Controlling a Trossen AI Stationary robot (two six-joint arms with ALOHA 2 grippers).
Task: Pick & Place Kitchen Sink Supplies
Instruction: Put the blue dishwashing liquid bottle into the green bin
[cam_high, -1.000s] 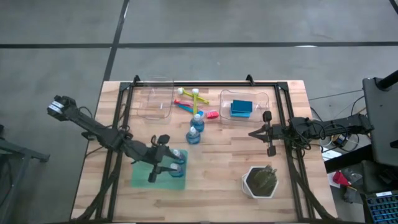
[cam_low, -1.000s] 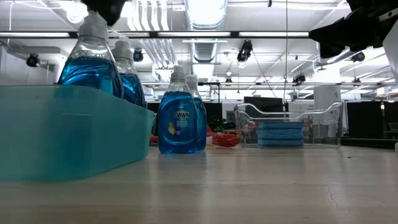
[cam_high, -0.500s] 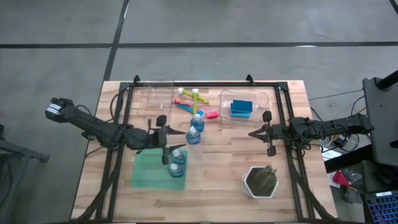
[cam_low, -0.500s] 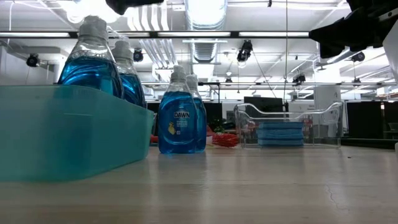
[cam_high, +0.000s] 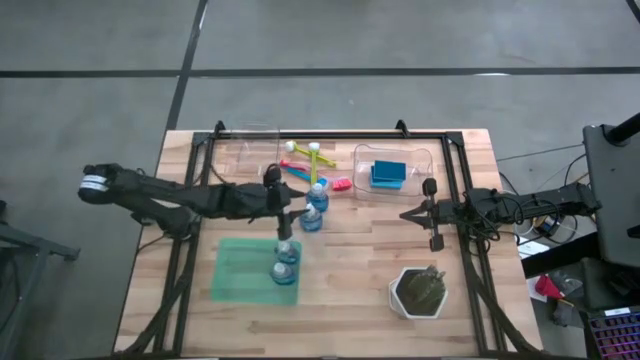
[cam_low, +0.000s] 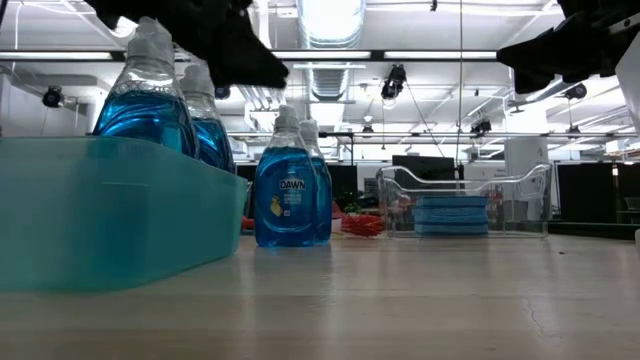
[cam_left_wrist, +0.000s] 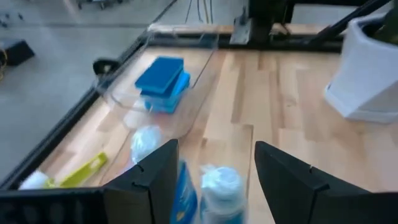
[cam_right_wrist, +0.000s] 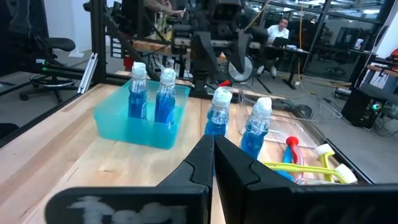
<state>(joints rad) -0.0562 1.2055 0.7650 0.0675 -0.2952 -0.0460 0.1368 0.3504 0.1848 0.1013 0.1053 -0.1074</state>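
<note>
Two clear bottles of blue liquid (cam_high: 314, 205) stand on the wood at mid-table, and two more (cam_high: 285, 261) stand in the green translucent tray (cam_high: 240, 272). My left gripper (cam_high: 292, 207) hovers open just left of the standing pair. In the left wrist view one white cap (cam_left_wrist: 221, 180) shows between its fingers, untouched. Two blue sponges (cam_high: 388, 174) lie stacked in a clear bin. Yellow-green, blue and pink brushes (cam_high: 312, 165) lie on the wood at the far side. My right gripper (cam_high: 410, 213) waits shut at the right.
A second clear bin (cam_high: 250, 160) stands at the far left. A white hexagonal pot with a dark plant (cam_high: 420, 291) sits near the right front. A black frame (cam_high: 330, 133) borders the tabletop. Bare wood lies between the tray and the pot.
My left gripper has swung from above the green tray toward the table's far edge and to the right, reaching the two bottles on the wood. It has stayed open. No bottle has moved.
</note>
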